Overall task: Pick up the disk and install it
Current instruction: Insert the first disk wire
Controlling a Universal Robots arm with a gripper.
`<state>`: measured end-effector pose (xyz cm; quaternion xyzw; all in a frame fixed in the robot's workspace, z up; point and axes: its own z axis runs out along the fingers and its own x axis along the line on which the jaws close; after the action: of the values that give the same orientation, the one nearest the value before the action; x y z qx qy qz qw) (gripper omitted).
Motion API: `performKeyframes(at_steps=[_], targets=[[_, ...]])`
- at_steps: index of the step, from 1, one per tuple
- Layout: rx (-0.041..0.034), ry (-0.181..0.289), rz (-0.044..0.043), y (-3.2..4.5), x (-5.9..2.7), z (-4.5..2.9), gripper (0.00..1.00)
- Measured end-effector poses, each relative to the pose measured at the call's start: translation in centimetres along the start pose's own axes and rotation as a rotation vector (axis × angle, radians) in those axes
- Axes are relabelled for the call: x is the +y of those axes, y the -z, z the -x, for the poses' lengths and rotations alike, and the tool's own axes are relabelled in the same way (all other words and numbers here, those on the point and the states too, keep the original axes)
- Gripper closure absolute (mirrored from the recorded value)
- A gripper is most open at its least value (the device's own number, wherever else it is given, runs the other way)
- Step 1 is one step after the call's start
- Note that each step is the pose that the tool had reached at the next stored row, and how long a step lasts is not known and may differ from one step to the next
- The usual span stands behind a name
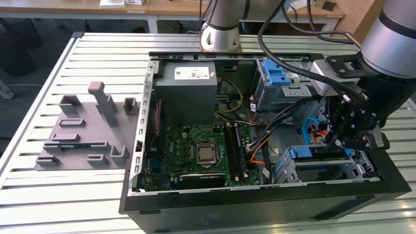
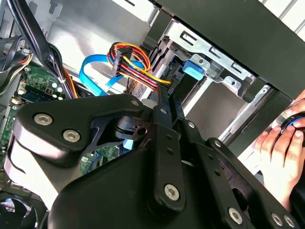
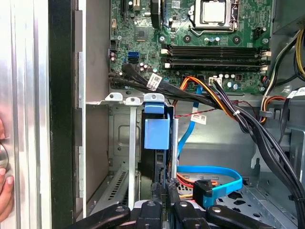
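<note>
The disk (image 3: 156,131) stands on edge in a slot of the grey metal drive cage (image 3: 125,143). Its blue carrier faces the first wrist view and its dark body runs down toward my fingers. In the exterior view the disk (image 1: 312,152) is a blue strip in the cage at the case's near corner, on that view's right. My gripper (image 3: 163,190) reaches into the cage with its fingers drawn close together on the disk's near end. It also shows over the cage in the exterior view (image 1: 332,145). In the second wrist view the gripper (image 2: 167,101) points at the cage's blue tab (image 2: 193,69).
The open computer case (image 1: 260,204) lies on a slatted metal table. It holds a motherboard (image 1: 201,146), a grey power supply (image 1: 188,92), a second blue-latched cage (image 1: 279,78) and loose cable bundles (image 3: 224,107). A person's hand (image 2: 281,148) rests at the case edge. A grey fixture (image 1: 85,131) lies on the exterior view's left.
</note>
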<state>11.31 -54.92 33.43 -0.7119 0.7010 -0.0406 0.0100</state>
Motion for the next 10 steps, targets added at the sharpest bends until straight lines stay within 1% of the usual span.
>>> performKeyframes(at_steps=[10], targets=[[0.0001, 0.0, 0.0, -0.17, 0.02, -0.03, 0.84]])
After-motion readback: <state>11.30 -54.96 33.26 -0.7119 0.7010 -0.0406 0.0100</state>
